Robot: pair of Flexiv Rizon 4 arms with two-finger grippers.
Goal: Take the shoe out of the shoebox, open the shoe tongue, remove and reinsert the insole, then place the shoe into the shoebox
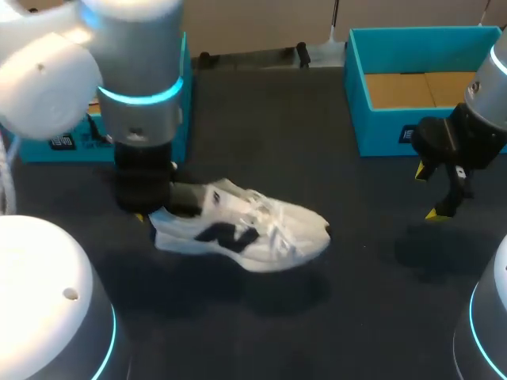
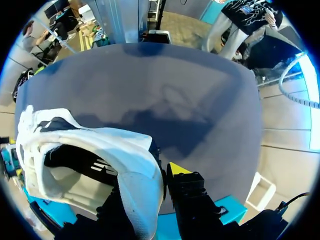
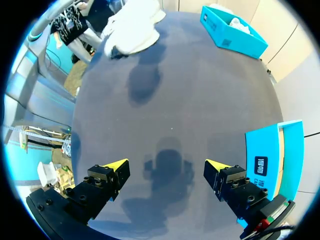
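The left gripper (image 2: 152,187) is clamping the heel wall of the shoe (image 1: 245,229), with one yellow-tipped finger outside the heel and the other apparently inside the collar. The shoe is hanging from the left gripper above the bench (image 1: 317,142), outside the shoebox (image 1: 380,134). Its long axis is running across the bench from my left to my right, with the heel at the left gripper and the toe pointing right. The right gripper (image 1: 428,191) is hanging spread wide and empty in front of the shoebox, well apart from the toe. Being free, it is probably the one to come in over the toe for the tongue.
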